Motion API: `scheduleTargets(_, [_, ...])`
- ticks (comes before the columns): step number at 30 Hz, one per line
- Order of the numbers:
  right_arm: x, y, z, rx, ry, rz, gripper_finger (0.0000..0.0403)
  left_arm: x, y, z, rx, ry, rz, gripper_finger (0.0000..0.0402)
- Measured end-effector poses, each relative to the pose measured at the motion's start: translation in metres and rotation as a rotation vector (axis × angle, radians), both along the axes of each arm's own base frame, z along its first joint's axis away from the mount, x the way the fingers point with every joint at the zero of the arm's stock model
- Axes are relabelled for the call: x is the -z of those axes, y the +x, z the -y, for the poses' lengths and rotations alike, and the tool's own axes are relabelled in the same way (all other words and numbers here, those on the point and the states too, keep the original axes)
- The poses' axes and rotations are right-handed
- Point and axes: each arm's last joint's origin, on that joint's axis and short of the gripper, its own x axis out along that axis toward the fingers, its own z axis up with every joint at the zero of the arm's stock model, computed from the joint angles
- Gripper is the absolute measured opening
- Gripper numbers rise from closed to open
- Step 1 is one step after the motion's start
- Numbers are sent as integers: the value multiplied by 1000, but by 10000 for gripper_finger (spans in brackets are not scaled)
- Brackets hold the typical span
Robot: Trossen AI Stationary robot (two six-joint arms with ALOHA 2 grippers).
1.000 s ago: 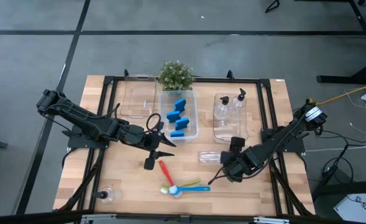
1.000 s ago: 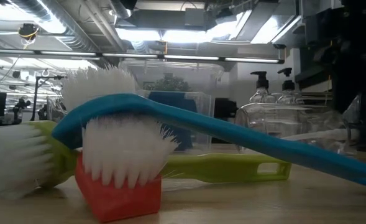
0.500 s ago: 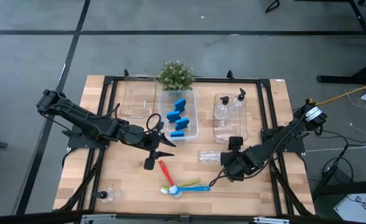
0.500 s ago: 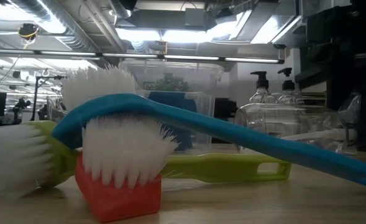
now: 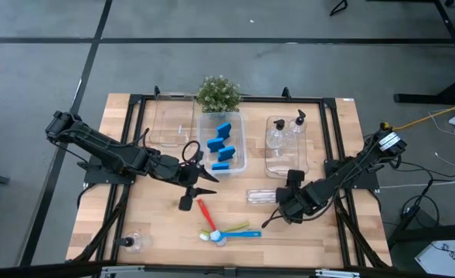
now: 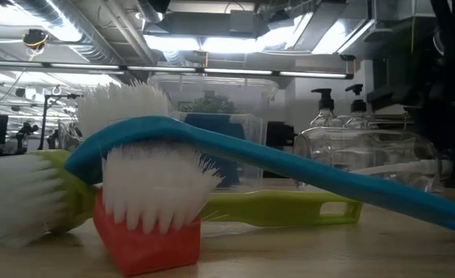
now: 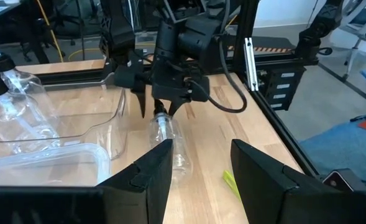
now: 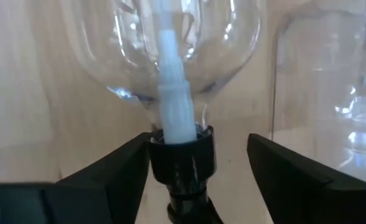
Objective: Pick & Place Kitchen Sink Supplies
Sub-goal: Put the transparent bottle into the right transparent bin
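1. Since the earlier frame my right arm has shifted a little over the wooden surface [image 5: 157, 224], and my right jaws [image 5: 277, 210] have narrowed slightly; my left arm has not moved.
2. My right jaws are released: they stand on both sides of the black pump collar of a small clear plastic bottle lying on its side [image 5: 259, 195], and in the right wrist view the fingers [image 8: 102, 180] do not touch the collar.
3. This lying bottle is on the surface just in front of the clear plastic bin [image 5: 287, 166] that holds two upright clear pump bottles [image 5: 276, 133].
4. My left jaws [image 5: 209, 184] hang above the surface beside the middle clear bin [image 5: 241, 162], partly parted and holding nothing.
5. Four small blue rectangular sponges [image 5: 222, 146] lie in that middle bin, in front of the green potted plant [image 5: 218, 92].
6. A red [image 5: 205, 212], a blue [image 5: 242, 233] and a yellow-green long-handled brush [image 5: 231, 228] lie crossed near the front edge, their heads together.
7. One more clear pump bottle [image 5: 134, 242] lies near the front left corner.
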Motion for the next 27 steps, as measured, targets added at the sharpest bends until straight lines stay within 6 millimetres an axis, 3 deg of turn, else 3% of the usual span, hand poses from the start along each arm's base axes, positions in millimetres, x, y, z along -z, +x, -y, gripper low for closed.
scheduleTargets(11, [-1,8,-6,-29,74,69,134,0,0,-1,-43,3,4,157])
scheduleTargets(19, [-7,14,-12,-37,147,84,134,0,0,-1,-45,-6,2,157])
scheduleTargets(27, [-45,31,-18,-90,127,122,136,0,1,-2,-5,-167,-31,209])
